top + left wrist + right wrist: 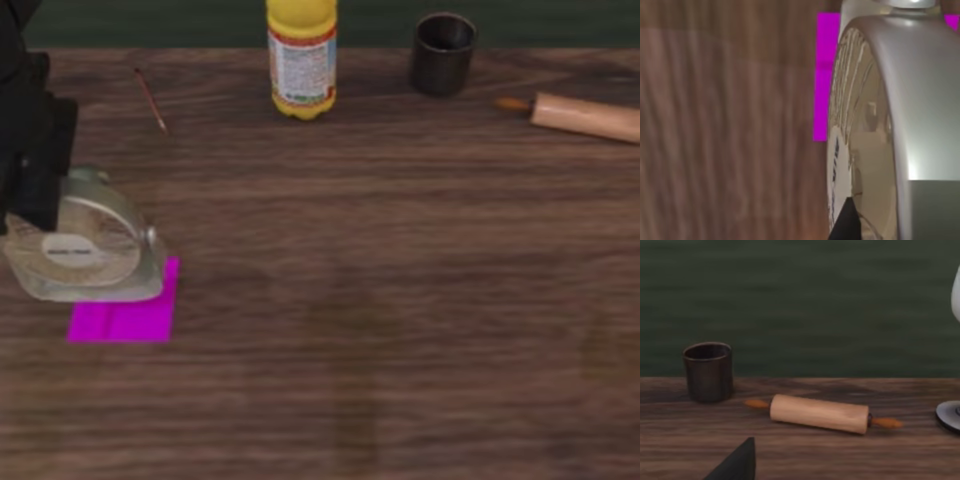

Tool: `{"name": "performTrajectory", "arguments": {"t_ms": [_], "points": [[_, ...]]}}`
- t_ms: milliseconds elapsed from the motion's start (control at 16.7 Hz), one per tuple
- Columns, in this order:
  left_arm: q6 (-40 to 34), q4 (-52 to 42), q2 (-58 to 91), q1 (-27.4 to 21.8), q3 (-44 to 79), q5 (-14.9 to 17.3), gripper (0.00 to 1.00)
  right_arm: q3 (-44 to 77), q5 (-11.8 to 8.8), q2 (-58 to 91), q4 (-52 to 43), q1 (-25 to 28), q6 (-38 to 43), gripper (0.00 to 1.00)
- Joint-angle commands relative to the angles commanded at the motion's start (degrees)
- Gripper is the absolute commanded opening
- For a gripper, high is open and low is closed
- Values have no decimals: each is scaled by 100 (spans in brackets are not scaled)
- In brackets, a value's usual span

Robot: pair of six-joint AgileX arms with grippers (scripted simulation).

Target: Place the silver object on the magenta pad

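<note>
On the dark wooden worktop (400,300), at the left, the silver object (90,245), judged rigid, heavy and slippery, is held by the left claw (40,170) at its far rim, partly over the magenta pad (125,318).

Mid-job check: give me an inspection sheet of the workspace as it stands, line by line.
Surface: dark wooden table.
Job's things: shiny silver metal disc gadget overlaps the top edge of the flat magenta square pad.
Clutter: yellow plastic bottle, dark cylindrical cup, wooden rolling pin, thin red-tipped stick, all along the far edge.
Grippers: left claw at the gadget, top view's left; its grip is hidden. Right claw outside the top view.
Cables: nothing seen.
Surroundings: dark green backdrop.
</note>
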Motion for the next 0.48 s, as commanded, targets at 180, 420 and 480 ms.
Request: {"name": "performTrajectory", "arguments": {"t_ms": [180,420,480], "points": [[20,88,25,-20,-84,3,0,0,0,0,0,0,0,100],[4,688,80,3,-594,1,0,0,0,0,0,0,0,100],[3,755,92,1,-660,1,0,0,0,0,0,0,0,100]]}}
